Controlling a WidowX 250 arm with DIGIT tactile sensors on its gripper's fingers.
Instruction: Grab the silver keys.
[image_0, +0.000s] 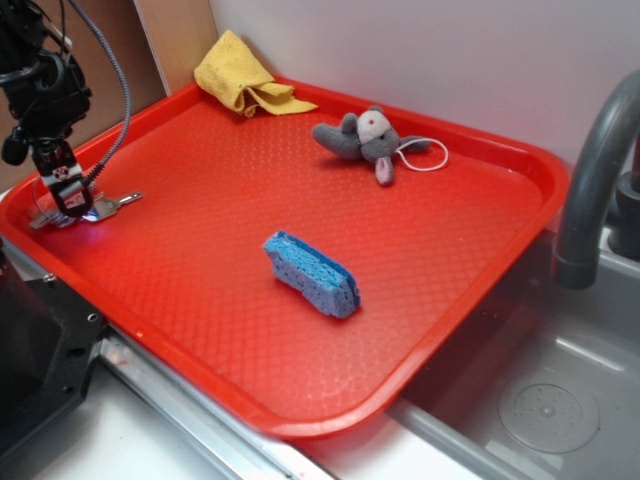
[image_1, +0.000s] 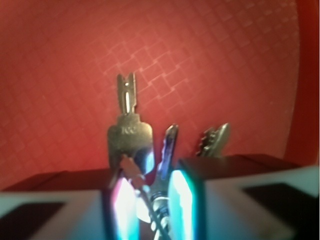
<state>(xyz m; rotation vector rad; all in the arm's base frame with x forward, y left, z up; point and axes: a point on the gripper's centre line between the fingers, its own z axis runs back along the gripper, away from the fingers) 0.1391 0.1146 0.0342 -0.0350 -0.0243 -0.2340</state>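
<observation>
The silver keys (image_0: 118, 203) lie at the left edge of the red tray (image_0: 250, 180), their blades sticking out to the right of my gripper (image_0: 66, 205). The gripper stands low on the tray over the key heads. In the wrist view the keys (image_1: 129, 132) fan out ahead of the gripper (image_1: 150, 200). The two fingers (image_1: 182, 200) stand close together, with the wire ring and one key turned on edge pinched between them. The other key blades rest on the tray.
A blue sponge (image_0: 311, 273) lies mid-tray. At the back are a grey toy mouse (image_0: 365, 140) and a yellow cloth (image_0: 240, 75). The tray's raised rim (image_0: 20, 215) runs just left of the gripper. A grey faucet (image_0: 590, 170) and a sink (image_0: 540, 400) lie to the right.
</observation>
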